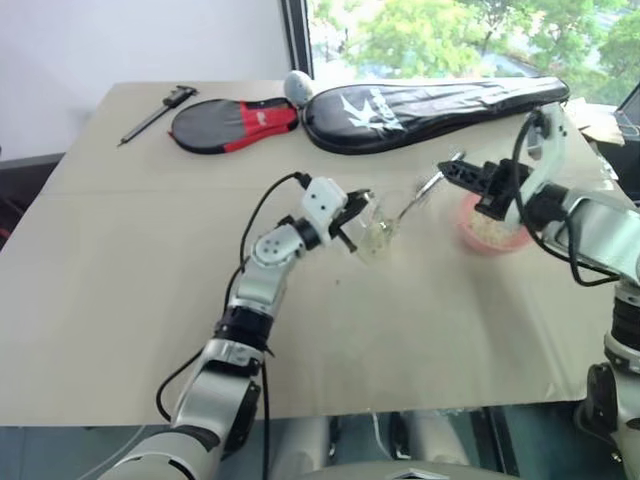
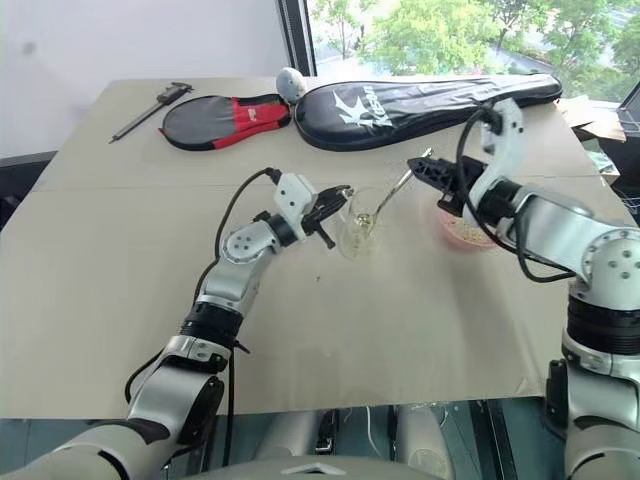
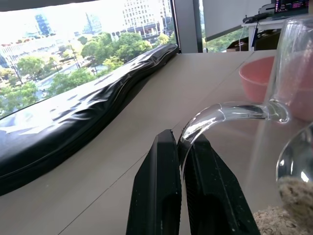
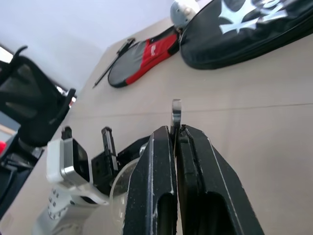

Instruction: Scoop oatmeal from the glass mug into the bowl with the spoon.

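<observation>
The glass mug (image 1: pixel 378 234) stands mid-table with oatmeal (image 3: pixel 274 221) at its bottom. My left gripper (image 1: pixel 350 214) is shut on the mug's clear handle (image 3: pixel 226 110). To its right, my right gripper (image 1: pixel 456 168) is shut on the thin handle of the silver spoon (image 1: pixel 420 192). The spoon slants down into the mug, and its oval bowl (image 3: pixel 295 166) sits just above the flakes with some oats on it. The pink bowl (image 1: pixel 494 234) rests on the table right of the mug, under my right wrist, with pale oatmeal inside.
A long black racket case (image 1: pixel 430 100) lies across the far side of the table. A red and black paddle cover (image 1: pixel 232 124) and a black caliper tool (image 1: pixel 158 110) lie at the far left. The table's front edge runs close to me.
</observation>
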{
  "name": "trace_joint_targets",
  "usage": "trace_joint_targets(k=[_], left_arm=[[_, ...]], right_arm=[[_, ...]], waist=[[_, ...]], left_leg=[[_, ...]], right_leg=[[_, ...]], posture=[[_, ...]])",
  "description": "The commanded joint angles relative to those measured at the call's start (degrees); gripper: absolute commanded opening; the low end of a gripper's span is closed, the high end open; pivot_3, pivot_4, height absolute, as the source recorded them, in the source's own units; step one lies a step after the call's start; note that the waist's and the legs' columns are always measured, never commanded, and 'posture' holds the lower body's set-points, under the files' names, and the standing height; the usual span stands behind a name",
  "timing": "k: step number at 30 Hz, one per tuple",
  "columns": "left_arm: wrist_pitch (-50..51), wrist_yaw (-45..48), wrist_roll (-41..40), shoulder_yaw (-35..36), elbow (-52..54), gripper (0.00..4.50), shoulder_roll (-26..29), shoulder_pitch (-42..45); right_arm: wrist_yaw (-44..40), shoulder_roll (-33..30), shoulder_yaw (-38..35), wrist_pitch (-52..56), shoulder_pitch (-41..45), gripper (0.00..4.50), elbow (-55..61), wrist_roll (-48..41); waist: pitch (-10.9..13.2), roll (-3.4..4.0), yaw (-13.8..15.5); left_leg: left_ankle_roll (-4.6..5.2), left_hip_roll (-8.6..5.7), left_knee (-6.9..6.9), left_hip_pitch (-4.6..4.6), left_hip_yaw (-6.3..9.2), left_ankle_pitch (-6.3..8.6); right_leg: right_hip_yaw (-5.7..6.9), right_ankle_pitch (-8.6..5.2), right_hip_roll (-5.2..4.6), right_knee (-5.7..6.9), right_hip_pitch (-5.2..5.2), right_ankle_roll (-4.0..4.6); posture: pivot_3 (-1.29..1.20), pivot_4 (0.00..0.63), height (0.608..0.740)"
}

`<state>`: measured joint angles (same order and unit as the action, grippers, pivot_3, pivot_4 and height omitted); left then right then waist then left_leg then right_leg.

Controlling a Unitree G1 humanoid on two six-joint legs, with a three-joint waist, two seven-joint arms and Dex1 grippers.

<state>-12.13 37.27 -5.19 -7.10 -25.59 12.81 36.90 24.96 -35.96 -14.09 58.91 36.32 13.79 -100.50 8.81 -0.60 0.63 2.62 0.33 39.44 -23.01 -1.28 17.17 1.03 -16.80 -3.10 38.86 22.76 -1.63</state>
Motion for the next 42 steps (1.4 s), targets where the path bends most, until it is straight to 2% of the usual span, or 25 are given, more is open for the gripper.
trace_joint_targets(k=[1,6,18,42], left_arm=[[-2.68,-1.89,1.0,0.68,-0.57,0.05,-0.85,2.41],[-4.52,-4.65,2.13,1.21,-5.27,0.05,-2.23,5.37],[-8.65,-6.47,2.83,1.25,-14.4,0.05,-6.63,11.17],[-9.47,-9.19,1.34,4.02,-19.7,0.05,-11.52,15.49]], right_arm=[[2.68,-3.12,-4.17,-3.98,-0.59,0.0,-0.7,-4.92],[4.04,-6.15,-6.3,-7.39,-2.01,0.0,-1.36,-7.11],[5.71,-6.61,-8.79,-14.25,-4.99,0.0,-0.28,-7.87],[5.35,-0.75,-12.89,-23.98,-11.04,0.0,3.55,-7.63]], waist=[[0.0,0.0,0.14],[0.0,-0.01,0.1],[0.01,-0.03,0.16],[0.02,-0.03,0.16]], left_leg=[[0.0,0.0,0.0,0.0,-0.01,0.0],[0.01,0.0,0.0,-0.04,-0.01,0.01],[0.01,0.0,0.0,-0.05,-0.02,0.0],[0.02,0.0,0.0,-0.07,-0.02,0.0]], right_leg=[[0.0,0.0,0.0,-0.01,0.0,0.0],[0.0,0.01,0.0,-0.02,0.0,-0.01],[0.0,0.01,0.01,-0.03,0.0,-0.02],[0.01,0.01,0.04,-0.05,0.01,-0.03]], posture=[[0.0,0.15,0.74],[0.0,0.15,0.74],[0.0,0.15,0.74],[0.0,0.15,0.74]])
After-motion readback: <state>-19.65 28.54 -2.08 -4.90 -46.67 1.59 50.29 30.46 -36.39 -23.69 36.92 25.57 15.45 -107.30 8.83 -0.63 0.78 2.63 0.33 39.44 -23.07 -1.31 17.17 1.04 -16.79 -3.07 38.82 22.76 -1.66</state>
